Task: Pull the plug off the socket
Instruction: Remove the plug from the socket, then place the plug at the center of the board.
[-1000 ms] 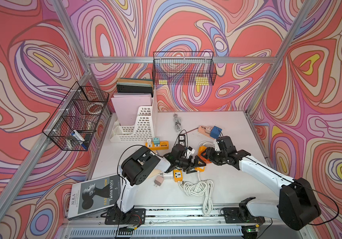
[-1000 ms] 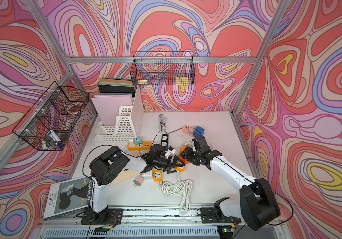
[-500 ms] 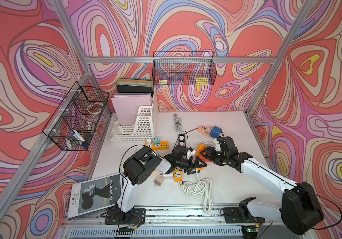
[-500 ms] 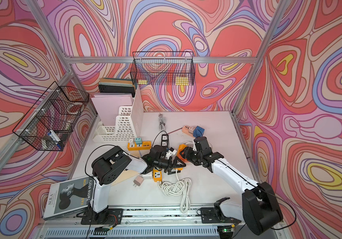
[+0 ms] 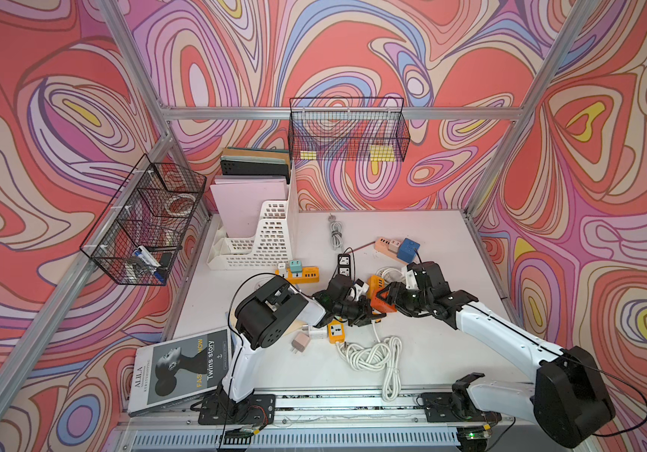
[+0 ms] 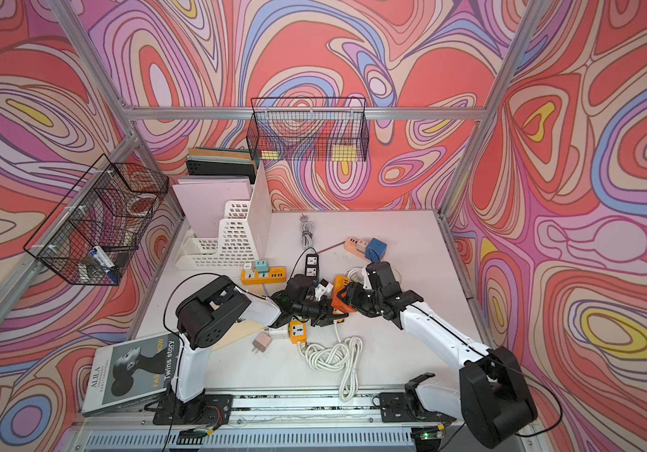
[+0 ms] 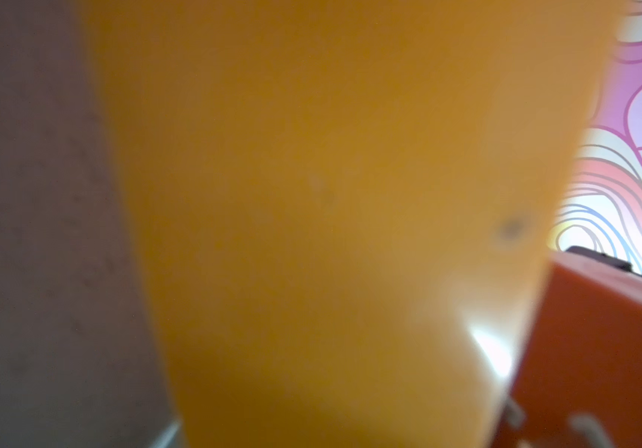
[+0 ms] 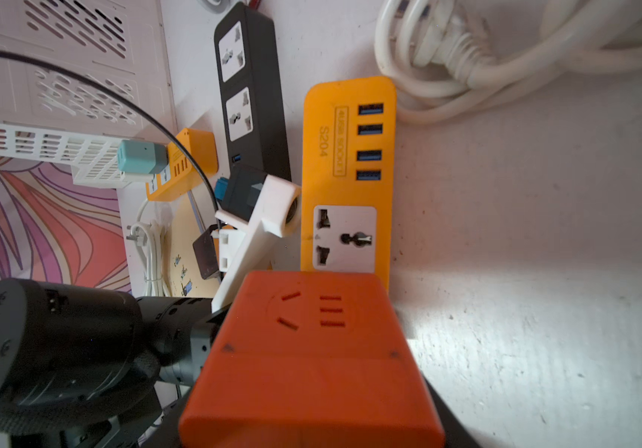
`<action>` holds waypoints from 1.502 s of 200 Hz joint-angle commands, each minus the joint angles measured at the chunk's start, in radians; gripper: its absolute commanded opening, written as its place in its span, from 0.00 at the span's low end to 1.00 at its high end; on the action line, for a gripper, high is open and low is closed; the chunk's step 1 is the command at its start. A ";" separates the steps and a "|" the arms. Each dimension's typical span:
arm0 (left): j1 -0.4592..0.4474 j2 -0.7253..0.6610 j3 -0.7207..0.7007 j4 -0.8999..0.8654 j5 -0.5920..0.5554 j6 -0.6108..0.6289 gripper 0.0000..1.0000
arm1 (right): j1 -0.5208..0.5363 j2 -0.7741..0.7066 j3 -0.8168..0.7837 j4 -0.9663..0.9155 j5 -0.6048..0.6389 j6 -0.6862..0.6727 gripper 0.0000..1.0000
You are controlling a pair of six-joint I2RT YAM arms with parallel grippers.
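Our white counter (image 5: 431, 344) carries a white plastic rack (image 5: 271, 235) holding a pink folder (image 5: 243, 203); a black wire basket (image 5: 347, 133) holds yellow notes (image 5: 381, 153). Our right tool (image 5: 388, 297) grips the orange block plug (image 8: 311, 349) at the yellow socket strip (image 8: 346, 155); the left tool (image 5: 359, 311) we cannot tell

Robot lab cell: silver aluminium frame (image 5: 337, 113), swirl-printed pink-red wall panels (image 5: 353, 58), white desk (image 5: 431, 360), white-and-black arms (image 5: 501, 340) bolted to rail (image 5: 353, 401).

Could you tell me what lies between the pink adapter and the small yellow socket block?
A white adapter sits between the pink adapter and yellow socket block, in both top views.
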 commanded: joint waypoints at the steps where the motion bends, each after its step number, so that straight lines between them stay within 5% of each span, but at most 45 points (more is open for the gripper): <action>1: 0.028 0.012 0.012 -0.145 -0.084 -0.025 0.12 | 0.000 -0.064 0.063 -0.134 0.035 0.010 0.39; 42: 0.038 0.026 0.036 -0.197 -0.062 0.020 0.18 | 0.000 -0.213 0.097 -0.336 0.221 -0.001 0.40; 79: 0.038 -0.031 0.093 -0.412 -0.090 0.148 0.68 | -0.002 -0.336 0.038 -0.346 0.337 0.050 0.41; 105: 0.038 -0.136 0.144 -0.675 -0.177 0.320 0.82 | -0.001 -0.374 0.007 -0.288 0.356 0.072 0.42; 145: 0.038 -0.292 0.208 -0.997 -0.396 0.529 0.84 | -0.001 -0.362 -0.023 -0.204 0.321 0.104 0.42; 190: 0.038 -0.460 0.257 -1.160 -0.601 0.693 0.85 | -0.003 -0.400 -0.105 -0.152 0.305 0.157 0.42; 260: 0.038 -0.605 0.218 -1.060 -0.661 0.760 0.89 | -0.239 -0.352 -0.191 -0.102 0.121 0.182 0.43; 271: 0.039 -0.622 0.200 -1.031 -0.685 0.742 0.99 | -0.313 -0.342 -0.216 -0.076 0.058 0.180 0.43; 300: 0.094 -0.640 0.125 -0.958 -0.648 0.627 0.99 | -0.426 -0.301 -0.257 -0.026 -0.022 0.157 0.43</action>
